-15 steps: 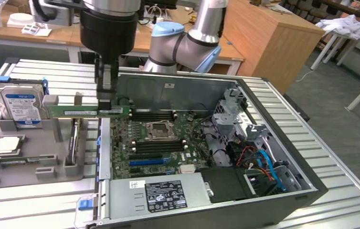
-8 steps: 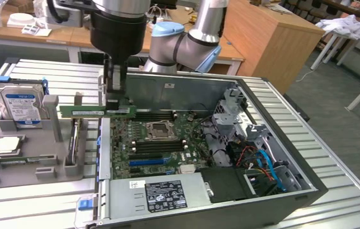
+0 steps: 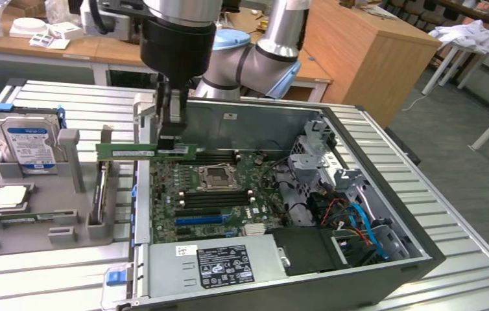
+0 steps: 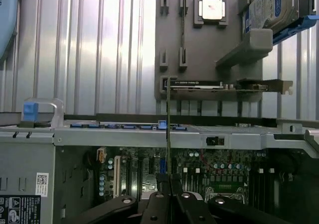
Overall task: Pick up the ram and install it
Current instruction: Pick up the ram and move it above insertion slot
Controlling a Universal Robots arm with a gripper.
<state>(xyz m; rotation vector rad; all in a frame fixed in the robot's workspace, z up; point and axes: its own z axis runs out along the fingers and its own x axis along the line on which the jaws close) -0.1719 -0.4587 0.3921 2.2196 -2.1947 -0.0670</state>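
Gripper [image 3: 169, 144] clamped on green ram [image 3: 128, 151] over open computer case [image 3: 253, 120]; power-supply label [image 3: 224, 264] text illegible.

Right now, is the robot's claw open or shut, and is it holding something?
Gripper: closed, holding the ram.
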